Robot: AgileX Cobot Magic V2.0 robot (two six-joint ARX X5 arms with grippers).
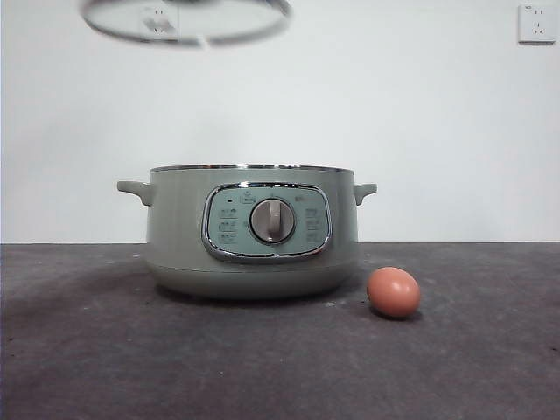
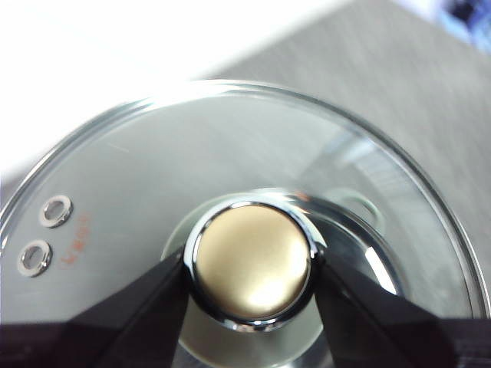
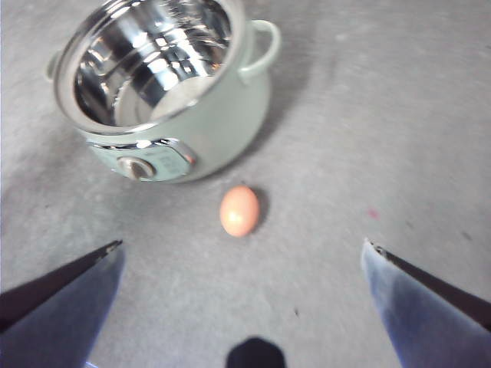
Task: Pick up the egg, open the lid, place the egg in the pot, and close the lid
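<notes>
The sage-green pot [image 1: 252,232] stands uncovered on the table, its dial facing the front view; its steel inside [image 3: 149,57] holds nothing. The brown-orange egg [image 1: 393,291] lies on the table just right of the pot's base, also seen as the egg [image 3: 239,210] in the right wrist view. The glass lid [image 1: 188,24] hangs high above the pot's left side, blurred at the top edge. My left gripper [image 2: 252,268] is shut on the lid's knob [image 2: 252,264]. My right gripper [image 3: 242,253] hovers open above the table, short of the egg.
A dark grey tabletop [image 1: 105,350] runs to a white wall with a socket [image 1: 535,23] at the upper right. The pot's two side handles [image 1: 135,190] stick out left and right.
</notes>
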